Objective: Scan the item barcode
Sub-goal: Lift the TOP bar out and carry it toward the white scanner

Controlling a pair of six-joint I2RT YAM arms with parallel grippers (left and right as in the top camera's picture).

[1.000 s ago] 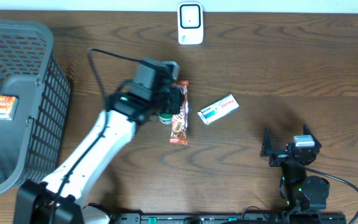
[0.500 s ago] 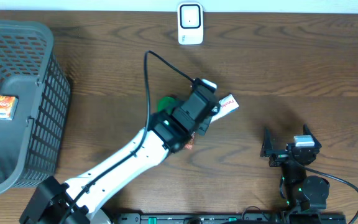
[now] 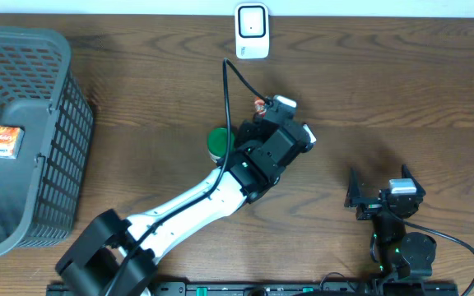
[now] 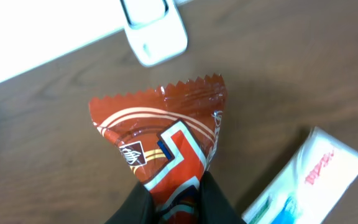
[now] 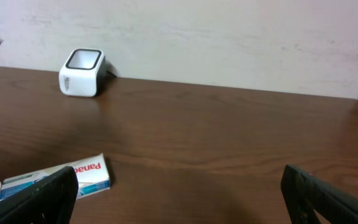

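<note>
We note the mesh basket (image 3: 23, 123) at the far left of the worktop (image 3: 138, 66), then a green round object (image 3: 218, 142) near the middle. The left claw (image 4: 174, 202) is pinching the lower end of the red snack packet (image 4: 163, 140), holding it above the wood just short of the white barcode scanner (image 4: 154, 28). No barcode shows on the visible face. We judge that the packet must be turned so its code squarely meets the scanner window, with the foil kept flat. A white medicine box (image 4: 309, 177) lies just beside the packet. The right claw (image 5: 179, 199) rests spread and holds nothing.

Left tool (image 4: 174, 196) clamped, right tool (image 5: 181, 198) spread wide
</note>
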